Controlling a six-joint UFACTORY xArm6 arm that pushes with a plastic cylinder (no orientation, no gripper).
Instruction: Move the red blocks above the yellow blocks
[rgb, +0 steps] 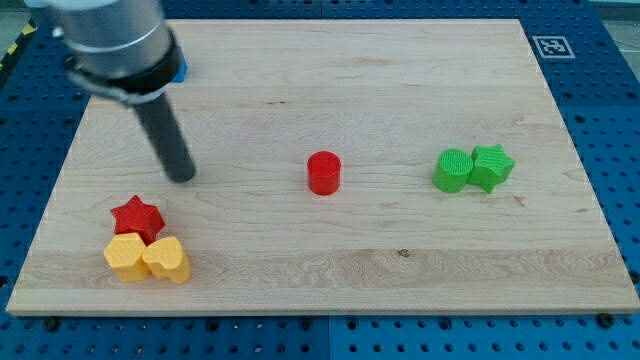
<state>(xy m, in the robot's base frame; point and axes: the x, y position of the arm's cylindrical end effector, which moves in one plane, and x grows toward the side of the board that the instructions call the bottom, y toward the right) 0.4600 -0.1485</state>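
Blue pegboard is showing around a pale wooden surface (400, 80) that is filling most of the view. Over its upper left my arm is reaching down as a grey housing ending in a dark rod; my tip (184, 177) is sitting on the wood just above and to the right of the lower-left cluster, touching no block. As a tool it is only a bare rod, with nothing to open or close and nothing held.

I am counting seven blocks: two red, two yellow, two green, and a blue one partly hidden behind my arm. A red star (137, 216) is lying directly above the yellow pair and touching them: a yellow block (125, 258) of unclear shape and a yellow heart (167, 259), side by side near the bottom-left corner. A red cylinder (324, 173) is standing alone near the middle, well apart from everything. At the right, a green cylinder (452, 170) and a green star (492, 166) are touching.

Wide bare wood is lying between the red cylinder and the yellow pair.
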